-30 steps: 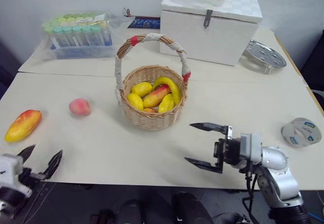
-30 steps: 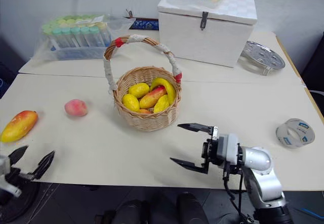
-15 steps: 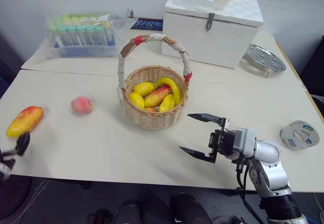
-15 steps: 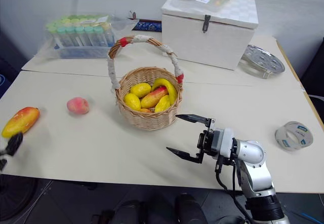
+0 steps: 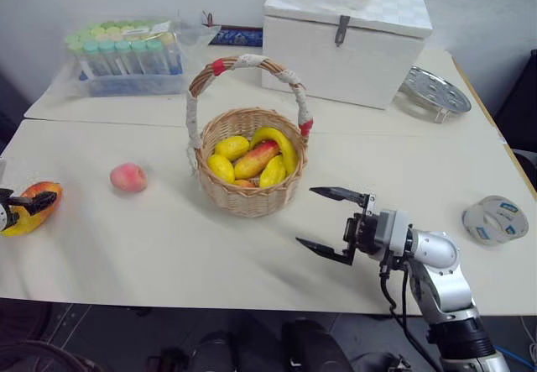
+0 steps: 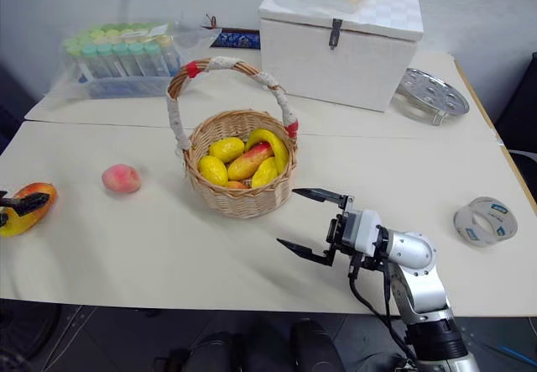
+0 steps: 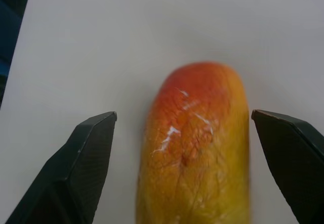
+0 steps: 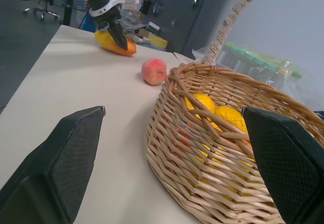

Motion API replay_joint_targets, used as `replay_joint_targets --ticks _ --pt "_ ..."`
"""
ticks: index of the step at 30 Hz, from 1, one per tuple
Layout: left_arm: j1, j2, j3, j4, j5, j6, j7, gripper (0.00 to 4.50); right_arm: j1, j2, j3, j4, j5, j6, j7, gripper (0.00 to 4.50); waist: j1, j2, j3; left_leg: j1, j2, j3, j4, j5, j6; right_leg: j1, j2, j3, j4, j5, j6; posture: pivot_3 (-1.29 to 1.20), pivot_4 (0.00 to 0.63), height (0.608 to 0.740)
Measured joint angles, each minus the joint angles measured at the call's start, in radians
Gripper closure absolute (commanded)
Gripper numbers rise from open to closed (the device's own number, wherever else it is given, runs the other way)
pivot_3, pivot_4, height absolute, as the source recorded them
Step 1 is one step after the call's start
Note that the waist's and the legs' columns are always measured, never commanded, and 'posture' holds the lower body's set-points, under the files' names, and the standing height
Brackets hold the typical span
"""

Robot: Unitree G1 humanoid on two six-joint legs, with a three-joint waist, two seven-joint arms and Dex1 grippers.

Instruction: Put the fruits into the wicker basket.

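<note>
Left wrist view, left end effector [image 7: 185, 133] now straddling mango [image 7: 195, 148]

Right arm [image 5: 440, 275]: silver-grey rounded housings, black wrist block, black cable alongside; right gripper [image 5: 329, 221] with pointed black jaws.

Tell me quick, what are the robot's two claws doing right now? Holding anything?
Left gripper: open, its fingers either side of the mango, not closed on it.
Right gripper: open and holding nothing, beside the wicker basket.

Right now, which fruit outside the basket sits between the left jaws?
The mango, yellow-orange with a red end, at the table's left edge. The pink peach lies apart, nearer the wicker basket.
</note>
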Motion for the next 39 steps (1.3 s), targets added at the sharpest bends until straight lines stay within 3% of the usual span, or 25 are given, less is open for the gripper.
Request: replay_joint_targets --ticks 3,9,13,16,19,22,26,30,34,38,39 --pt "-0.064 -0.011 -0.034 0.088 0.016 0.003 -0.059 0.19 0.003 -0.001 0.002 -0.002 -0.006 0.000 -0.012 0.00 0.002 0.000 0.000 -0.002 -0.001 0.005 0.002 0.000 0.001 -0.006 -0.004 -0.003 0.007 0.000 0.000 0.00 0.150 0.740" --pt "-0.096 -0.016 -0.045 0.134 0.031 0.024 -0.104 1.71 0.009 -0.020 -0.002 -0.015 -0.007 0.001 -0.033 0.00 -0.001 -0.001 0.000 0.000 -0.001 0.007 0.003 0.001 0.001 -0.007 -0.008 -0.011 0.011 0.000 0.000 0.00 0.150 0.740" --pt "-0.054 -0.015 0.029 0.090 -0.005 0.038 -0.154 1.81 0.026 -0.030 -0.007 -0.027 -0.006 0.001 -0.038 0.00 0.000 -0.001 0.000 0.000 -0.001 0.006 0.003 0.001 0.001 -0.007 -0.015 -0.025 0.011 0.000 -0.001 0.00 0.150 0.740" --pt "0.013 0.004 0.109 -0.046 -0.073 0.052 -0.258 1.81 0.034 -0.041 -0.016 -0.044 -0.005 0.005 -0.047 0.00 0.001 -0.002 0.000 -0.001 -0.001 0.006 0.003 0.001 0.001 -0.007 -0.016 -0.027 0.010 0.001 -0.001 0.00 0.150 0.740" --pt "0.199 0.056 0.185 -0.374 -0.199 0.092 -0.503 1.81 0.076 -0.057 -0.063 -0.077 0.022 0.042 -0.092 0.00 -0.001 -0.002 0.000 -0.001 -0.002 0.005 0.002 0.000 0.002 -0.007 -0.017 -0.027 0.010 0.001 -0.001 0.00 0.150 0.740" --pt "0.218 0.045 0.217 -0.619 -0.320 0.118 -0.613 1.81 0.115 -0.057 -0.113 -0.132 0.056 0.099 -0.167 0.00 0.010 0.000 0.001 -0.001 -0.002 0.003 0.002 0.001 0.001 -0.006 -0.017 -0.029 0.009 0.000 -0.002 0.00 0.150 0.740" --pt "0.042 -0.091 0.133 -0.839 -0.453 0.160 -0.557 1.81 0.163 -0.052 -0.192 -0.187 0.077 0.158 -0.281 0.00 0.027 0.002 0.001 0.000 -0.003 0.003 0.003 0.003 0.001 -0.004 -0.016 -0.027 0.010 0.001 -0.002 0.00 0.150 0.740" --pt "-0.093 -0.219 0.014 -0.933 -0.516 0.209 -0.456 1.81 0.184 -0.061 -0.229 -0.213 0.077 0.176 -0.319 0.00 0.023 0.002 0.001 0.000 -0.003 0.003 0.003 0.004 0.000 -0.005 -0.013 -0.025 0.011 0.001 -0.002 0.00 0.150 0.740" --pt "-0.227 -0.436 -0.202 -0.939 -0.398 0.179 -0.266 1.81 0.216 -0.065 -0.246 -0.221 0.068 0.179 -0.324 0.00 0.028 0.002 0.001 -0.001 -0.003 0.003 0.004 0.004 0.000 -0.005 -0.012 -0.025 0.010 0.001 -0.002 0.00 0.150 0.740" --pt "-0.240 -0.560 -0.293 -0.919 -0.308 0.113 -0.175 1.81 0.271 -0.057 -0.230 -0.252 0.043 0.173 -0.334 0.00 0.019 0.002 0.001 -0.001 -0.002 0.003 0.003 0.003 0.000 -0.007 -0.010 -0.023 0.010 0.001 -0.002 0.00 0.150 0.740" --pt "-0.244 -0.582 -0.305 -0.912 -0.287 0.097 -0.155 1.10 0.284 -0.055 -0.223 -0.260 0.037 0.173 -0.338 0.00 0.020 0.002 0.001 -0.001 -0.002 0.003 0.003 0.004 -0.001 -0.007 -0.010 -0.022 0.010 0.001 -0.002 0.00 0.150 0.740"
